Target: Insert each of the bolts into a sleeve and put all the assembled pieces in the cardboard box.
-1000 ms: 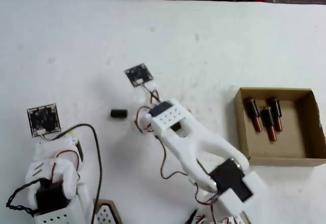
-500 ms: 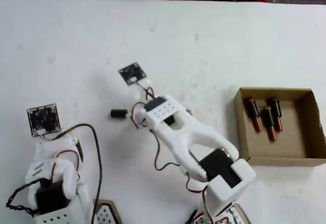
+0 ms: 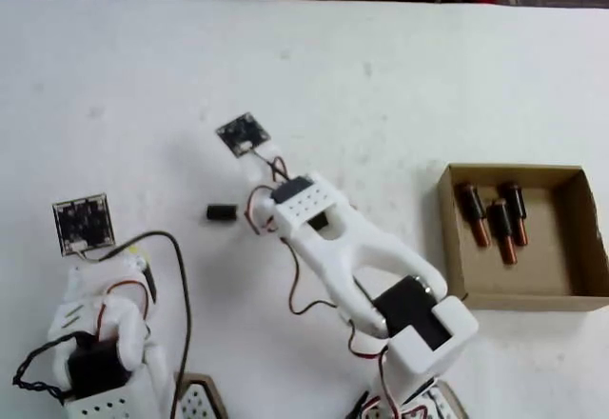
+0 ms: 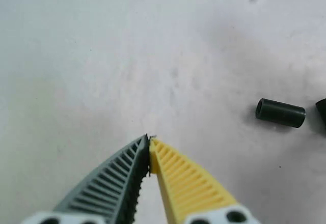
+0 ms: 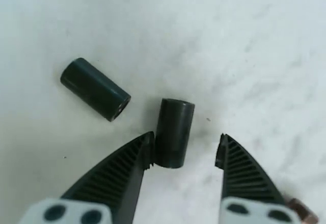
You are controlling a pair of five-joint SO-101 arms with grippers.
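While the right pincer straddles one sleeve, a second sleeve lies near.

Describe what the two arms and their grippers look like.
The left arm and right arm are white printed shells with black servo blocks and thin red wires; the left also carries a thick black cable. The left gripper has one grey and one yellow ribbed, tapered finger; the right gripper has two dark ribbed ones.
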